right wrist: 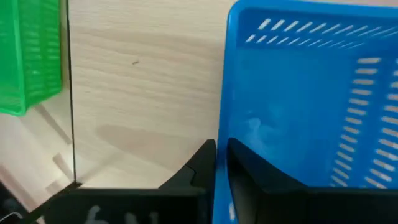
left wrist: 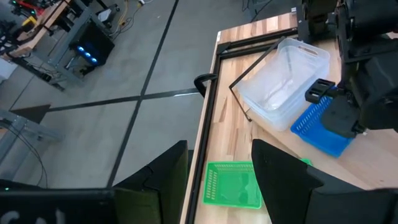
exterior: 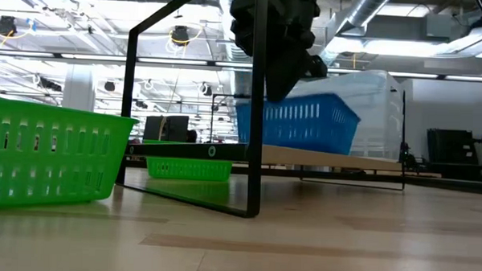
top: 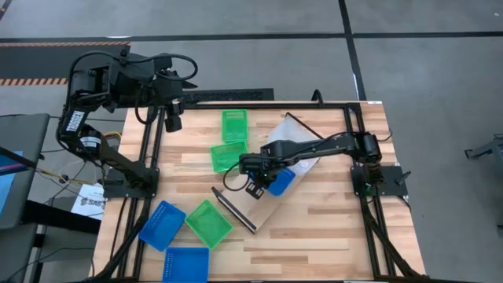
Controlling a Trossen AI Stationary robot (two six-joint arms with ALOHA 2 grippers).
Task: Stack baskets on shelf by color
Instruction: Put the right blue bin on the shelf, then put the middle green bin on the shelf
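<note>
The right gripper (top: pixel 253 178) hangs over the middle of the shelf (top: pixel 271 206), its fingers (right wrist: pixel 202 163) set close either side of the rim of a blue basket (top: pixel 280 181) that sits on the board next to the clear basket (left wrist: pixel 283 81); the grip looks about to loosen. The left gripper (left wrist: pixel 214 171) waits at the far left, fingers partly open, empty. To finish well, I would open fully and lift straight up, so the rim isn't dragged.
</note>
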